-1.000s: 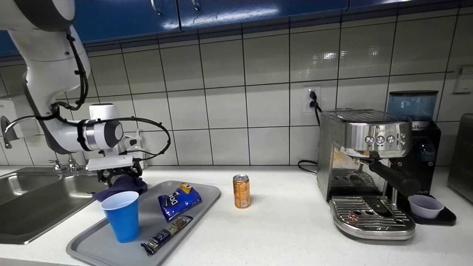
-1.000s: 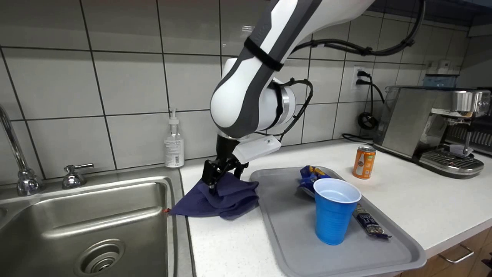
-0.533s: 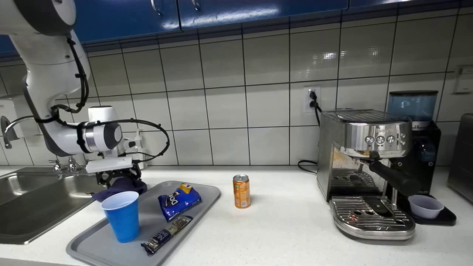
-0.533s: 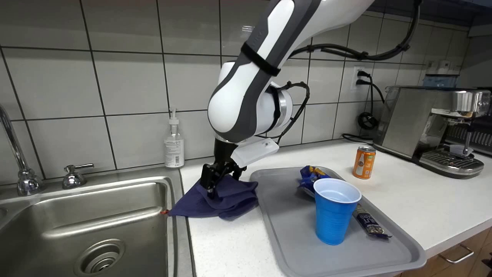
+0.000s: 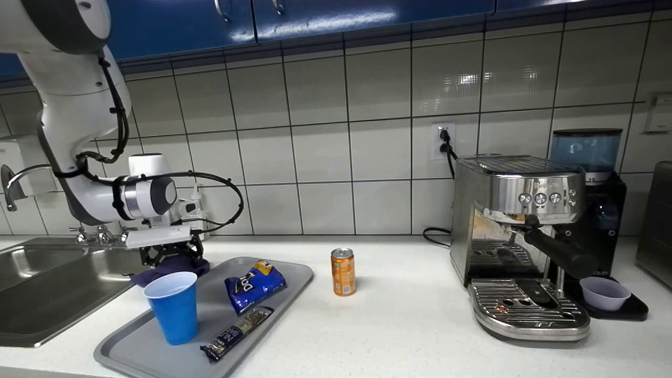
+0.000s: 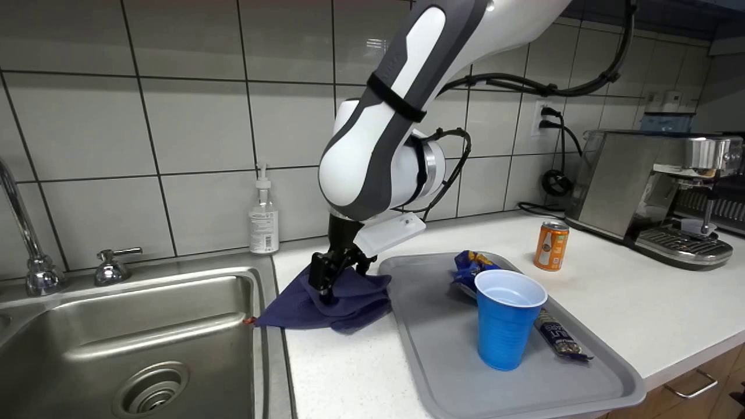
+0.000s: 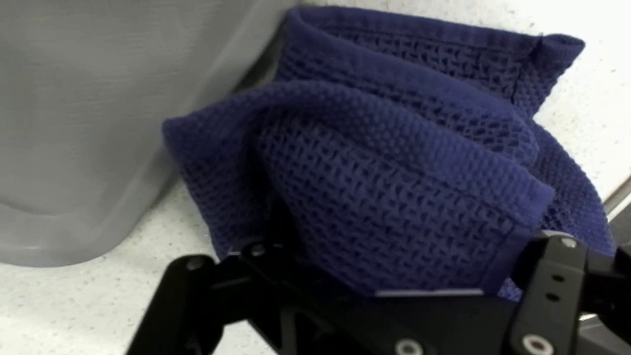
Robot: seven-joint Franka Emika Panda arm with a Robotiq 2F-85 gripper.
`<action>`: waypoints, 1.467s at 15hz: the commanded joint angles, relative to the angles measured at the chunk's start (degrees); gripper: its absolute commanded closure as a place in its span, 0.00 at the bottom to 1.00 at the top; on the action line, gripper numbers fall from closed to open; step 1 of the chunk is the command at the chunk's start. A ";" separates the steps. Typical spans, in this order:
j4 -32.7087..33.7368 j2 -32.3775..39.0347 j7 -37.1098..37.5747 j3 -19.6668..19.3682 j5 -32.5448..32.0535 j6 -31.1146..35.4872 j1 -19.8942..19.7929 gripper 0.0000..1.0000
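Note:
A dark blue woven cloth (image 6: 326,311) lies crumpled on the white counter between the sink and the grey tray. It also shows in an exterior view (image 5: 170,269), partly behind the blue cup, and fills the middle of the wrist view (image 7: 394,197). My gripper (image 6: 344,285) points down over the cloth with its fingers down in the folds. In the wrist view the gripper (image 7: 409,236) has its fingers wide apart, one on each side of the bulging cloth. The fingertips are partly hidden by cloth.
The grey tray (image 6: 430,355) holds a blue cup (image 6: 506,326), a blue chip bag (image 5: 254,286) and a snack bar (image 5: 236,333). The steel sink (image 6: 145,337) lies beside the cloth. A soap bottle (image 6: 263,221), orange can (image 5: 343,273) and espresso machine (image 5: 520,236) stand farther off.
The gripper has come down a little into the cloth, shifting slightly toward the sink and then back toward the tray. The cloth has hardly moved; the tray and its things are unchanged.

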 commanded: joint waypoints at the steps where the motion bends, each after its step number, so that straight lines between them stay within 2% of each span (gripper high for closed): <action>1: 1.74 0.52 1.80 -0.46 -1.72 -1.98 0.56 0.28; 2: 1.77 0.53 1.70 -0.36 -1.70 -2.05 0.52 0.31; 9: 1.74 0.48 1.30 0.09 -1.50 -2.21 0.23 0.87; 11: 1.42 0.07 1.00 0.49 -1.22 -2.14 -0.16 0.99; 22: -1.79 -4.34 0.92 1.20 -0.87 -0.42 -0.82 0.98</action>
